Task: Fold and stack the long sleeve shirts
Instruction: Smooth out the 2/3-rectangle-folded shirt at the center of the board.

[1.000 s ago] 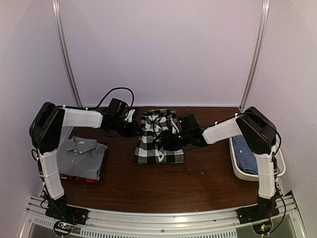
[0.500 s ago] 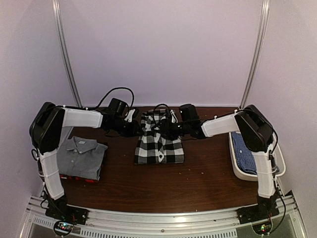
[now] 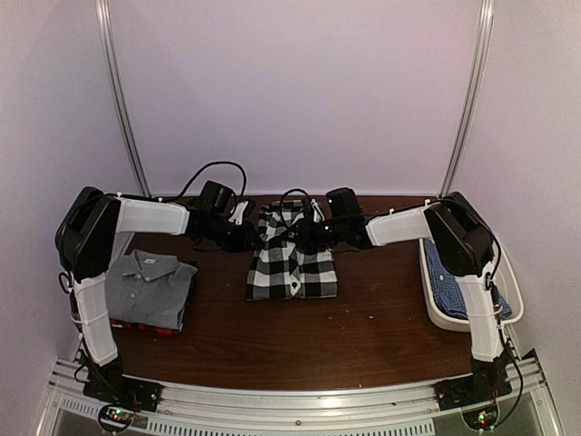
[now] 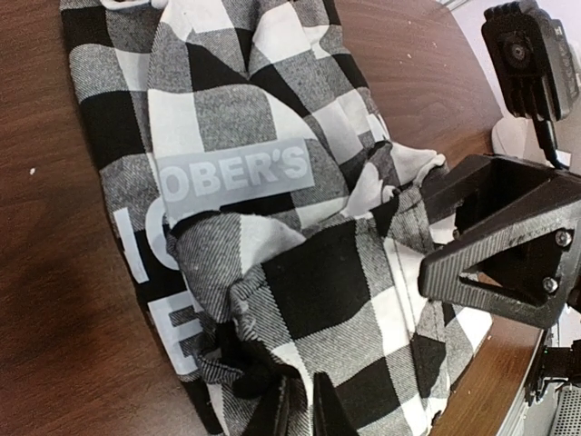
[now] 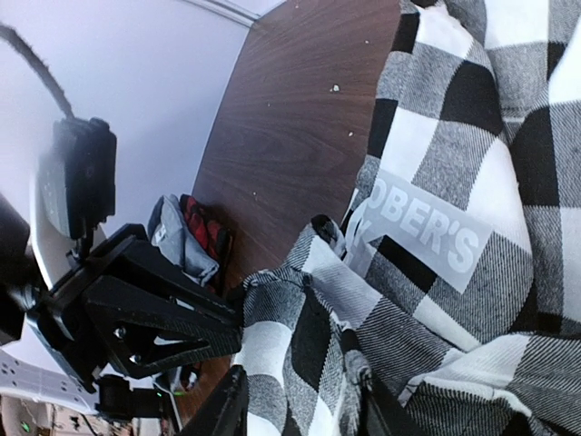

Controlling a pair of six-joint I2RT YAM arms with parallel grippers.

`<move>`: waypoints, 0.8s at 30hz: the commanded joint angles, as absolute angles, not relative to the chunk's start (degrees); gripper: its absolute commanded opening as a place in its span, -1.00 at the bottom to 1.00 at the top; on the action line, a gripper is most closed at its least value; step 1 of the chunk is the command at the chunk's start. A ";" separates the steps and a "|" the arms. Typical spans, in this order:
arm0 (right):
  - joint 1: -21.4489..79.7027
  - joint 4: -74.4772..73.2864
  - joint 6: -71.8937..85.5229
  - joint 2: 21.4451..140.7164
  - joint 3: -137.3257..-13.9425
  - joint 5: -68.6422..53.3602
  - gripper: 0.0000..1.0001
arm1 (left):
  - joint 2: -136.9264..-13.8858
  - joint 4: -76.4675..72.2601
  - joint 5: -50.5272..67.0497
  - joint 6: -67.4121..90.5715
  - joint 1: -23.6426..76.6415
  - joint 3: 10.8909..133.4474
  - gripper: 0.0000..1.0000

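— Right gripper (image 5: pixel 300 404) had shifted vs a sec ago: off the check shirt's (image 3: pixel 292 263) right side, up to its far end, jaws narrower than before.
— Gripping?
— Couldn't tell. Its fingers (image 5: pixel 231 409) straddled a bunched fold of the check cloth; clamp not confirmed.
— Left gripper (image 4: pixel 304 404)?
— Clenched on the same shirt's far end, cloth pinched btwn the tips. Both grippers faced each other across that end, near but apart.
— Shirt's position?
— Middle of the table (image 3: pixel 381 336), toward the far edge. Near part lay folded flat, far part rumpled.
— Others?
— Grey shirt (image 3: pixel 150 286) lay folded by the left edge, on top of the red-black shirt (image 3: pixel 136 327), which showed only as a strip under it. Blue shirt (image 3: pixel 449 282) sat in the white tub (image 3: pixel 436 313) at the right edge.
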State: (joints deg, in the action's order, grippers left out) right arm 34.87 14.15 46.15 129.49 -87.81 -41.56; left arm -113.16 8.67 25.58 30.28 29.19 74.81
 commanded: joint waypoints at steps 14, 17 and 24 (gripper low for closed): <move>34.41 1.94 34.39 122.86 -85.84 -25.12 -0.88 | -115.32 8.48 23.48 29.27 28.74 76.97 -0.87; 34.45 0.45 32.50 125.42 -88.59 -24.86 -0.86 | -116.61 8.81 21.99 29.31 28.74 77.37 -0.90; 34.15 -8.99 27.94 130.66 -96.91 -21.52 -0.33 | -121.02 8.81 19.60 30.01 28.74 79.71 -0.96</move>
